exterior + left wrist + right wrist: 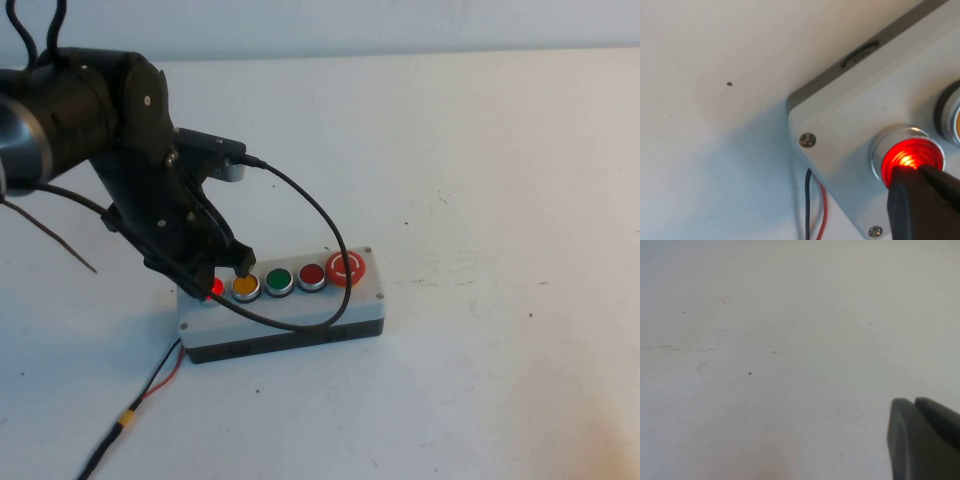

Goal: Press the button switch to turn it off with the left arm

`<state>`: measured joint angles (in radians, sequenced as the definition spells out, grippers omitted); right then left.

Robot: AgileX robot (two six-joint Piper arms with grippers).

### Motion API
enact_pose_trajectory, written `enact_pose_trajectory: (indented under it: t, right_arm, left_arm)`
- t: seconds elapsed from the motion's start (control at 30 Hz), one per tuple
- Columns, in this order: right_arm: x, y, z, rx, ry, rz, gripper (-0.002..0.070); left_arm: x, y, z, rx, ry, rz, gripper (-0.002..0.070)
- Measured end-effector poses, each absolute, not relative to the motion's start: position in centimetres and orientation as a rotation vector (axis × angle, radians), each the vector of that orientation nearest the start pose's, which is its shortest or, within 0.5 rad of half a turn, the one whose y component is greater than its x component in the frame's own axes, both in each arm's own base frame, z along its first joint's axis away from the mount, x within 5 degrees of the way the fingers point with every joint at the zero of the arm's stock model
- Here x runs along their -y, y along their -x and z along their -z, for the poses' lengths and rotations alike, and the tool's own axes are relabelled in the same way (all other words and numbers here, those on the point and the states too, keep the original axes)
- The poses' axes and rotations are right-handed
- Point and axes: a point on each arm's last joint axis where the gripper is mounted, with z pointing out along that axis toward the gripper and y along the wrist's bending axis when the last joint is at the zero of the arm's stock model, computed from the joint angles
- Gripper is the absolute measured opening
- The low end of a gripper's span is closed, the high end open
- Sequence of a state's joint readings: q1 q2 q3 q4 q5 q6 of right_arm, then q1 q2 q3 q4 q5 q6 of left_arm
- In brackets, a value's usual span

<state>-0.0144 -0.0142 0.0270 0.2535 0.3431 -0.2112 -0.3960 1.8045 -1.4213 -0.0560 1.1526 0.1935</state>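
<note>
The button switch (290, 305) is a light grey box on a black base with a row of a lit red, a yellow (245, 285), a green (279, 279) and a red button (312, 274), plus a bigger red mushroom button (346, 268). My left gripper (228, 272) is shut, its tips resting on the leftmost red button (910, 155), which glows. In the left wrist view the black fingertips (920, 200) cover the button's near edge. My right gripper (915, 405) is shut over bare table and is out of the high view.
Red and black wires (150, 385) run from the box's left end toward the table's front edge. A thick black cable (320, 220) loops from the left arm over the box. White table (500, 200) surrounds the box.
</note>
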Motion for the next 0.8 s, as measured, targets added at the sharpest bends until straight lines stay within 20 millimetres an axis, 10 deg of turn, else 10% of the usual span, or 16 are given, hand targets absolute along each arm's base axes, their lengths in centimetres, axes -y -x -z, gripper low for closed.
enact_pose_trajectory:
  t: [0.33,0.53,0.8]
  right_arm:
    - [-0.7,-5.3,-17.5,-1.829,0.021,-0.087,-0.0016]
    - [-0.7,-5.3,-17.5,-1.829,0.021,-0.087,-0.0016]
    - [-0.7,-5.3,-17.5,-1.829,0.021,-0.087,-0.0016]
  left_arm:
    - [12.9,-30.3,-28.9,-2.651,-0.774,0.088,-0.0002]
    - [9.8,-23.0,-31.7,-2.398,-0.671,0.128,-0.0002]
    - [6.0,-13.7,-30.2,-2.059,-0.449,0.261,-0.0002]
